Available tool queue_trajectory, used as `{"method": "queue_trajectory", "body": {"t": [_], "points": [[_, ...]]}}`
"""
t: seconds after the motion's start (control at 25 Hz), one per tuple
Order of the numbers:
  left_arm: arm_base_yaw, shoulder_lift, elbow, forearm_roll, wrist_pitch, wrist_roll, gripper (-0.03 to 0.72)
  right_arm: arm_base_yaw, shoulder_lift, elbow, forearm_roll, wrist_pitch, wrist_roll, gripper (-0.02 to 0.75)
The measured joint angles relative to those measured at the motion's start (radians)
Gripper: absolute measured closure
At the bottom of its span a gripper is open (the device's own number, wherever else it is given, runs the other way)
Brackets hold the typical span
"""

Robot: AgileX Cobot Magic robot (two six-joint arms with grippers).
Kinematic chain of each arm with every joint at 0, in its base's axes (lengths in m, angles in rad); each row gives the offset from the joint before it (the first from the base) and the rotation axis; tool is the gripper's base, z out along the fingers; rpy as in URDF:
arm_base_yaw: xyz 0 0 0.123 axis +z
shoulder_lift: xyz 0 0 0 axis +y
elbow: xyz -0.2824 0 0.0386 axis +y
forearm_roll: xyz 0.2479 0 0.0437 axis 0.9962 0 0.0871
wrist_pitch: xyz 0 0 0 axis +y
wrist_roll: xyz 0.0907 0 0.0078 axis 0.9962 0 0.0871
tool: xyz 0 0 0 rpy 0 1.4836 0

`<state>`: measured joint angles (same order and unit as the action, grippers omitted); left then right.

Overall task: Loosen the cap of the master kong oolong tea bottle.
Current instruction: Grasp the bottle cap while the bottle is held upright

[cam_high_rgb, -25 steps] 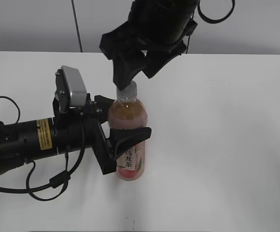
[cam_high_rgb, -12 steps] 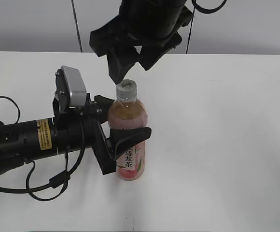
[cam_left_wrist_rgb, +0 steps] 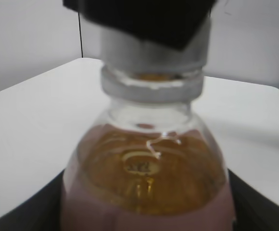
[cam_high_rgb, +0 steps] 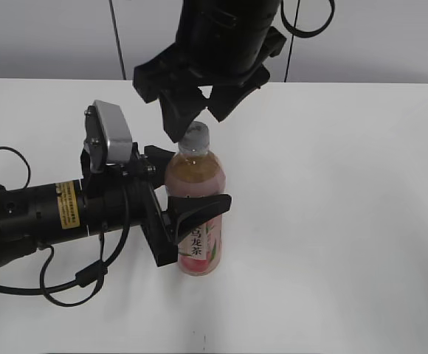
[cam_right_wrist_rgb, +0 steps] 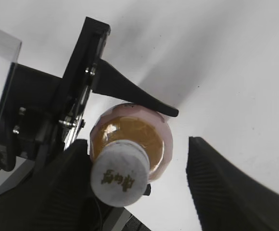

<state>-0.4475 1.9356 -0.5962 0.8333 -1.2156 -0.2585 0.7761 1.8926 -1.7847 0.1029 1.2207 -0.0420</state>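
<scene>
The master kong oolong tea bottle (cam_high_rgb: 197,221) stands upright on the white table, its pink label with a white strip facing front. My left gripper (cam_high_rgb: 192,210) is shut on its body from the left; its fingers (cam_left_wrist_rgb: 262,204) flank the bottle (cam_left_wrist_rgb: 146,178) in the left wrist view. The white cap (cam_high_rgb: 196,135) is on the neck. My right gripper (cam_high_rgb: 198,116) hangs just above it, open. In the right wrist view the cap (cam_right_wrist_rgb: 120,173) lies against the left finger (cam_right_wrist_rgb: 65,192), while the right finger stands well apart. A dark finger hides the top of the cap (cam_left_wrist_rgb: 149,53) in the left wrist view.
The white table (cam_high_rgb: 332,221) spreads to the right and front of the bottle. The left arm's black body and cables (cam_high_rgb: 44,214) lie across the table's left side. A grey wall (cam_high_rgb: 391,37) stands behind.
My right gripper has turned, then come down a little around the cap. The bottle and left gripper have not moved.
</scene>
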Motion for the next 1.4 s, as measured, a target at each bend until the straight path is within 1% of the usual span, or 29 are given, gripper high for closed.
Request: {"method": "queue_trajectory", "body": {"t": [0.52,0.8,0.92,1.04,1.24,1.4], "points": [[0.000,0.000,0.000,0.000,0.000,0.000,0.243,0.000,0.000,0.006,0.031,0.000,0.000,0.287],[0.000,0.000,0.000,0.000,0.000,0.000,0.243,0.000,0.000,0.043,0.039,0.002,-0.002,0.290],[0.000,0.000,0.000,0.000,0.000,0.000,0.243,0.000,0.000,0.043,0.040,0.002,-0.003,0.334],[0.000,0.000,0.000,0.000,0.000,0.000,0.243,0.000,0.000,0.043,0.048,0.002,-0.025,0.445],[0.000,0.000,-0.001,0.000,0.001,0.000,0.243,0.000,0.000,0.043,0.052,0.002,-0.111,0.455],[0.000,0.000,-0.001,0.001,0.001,0.000,0.243,0.000,0.000,0.043,0.054,0.002,-0.227,0.456]]}}
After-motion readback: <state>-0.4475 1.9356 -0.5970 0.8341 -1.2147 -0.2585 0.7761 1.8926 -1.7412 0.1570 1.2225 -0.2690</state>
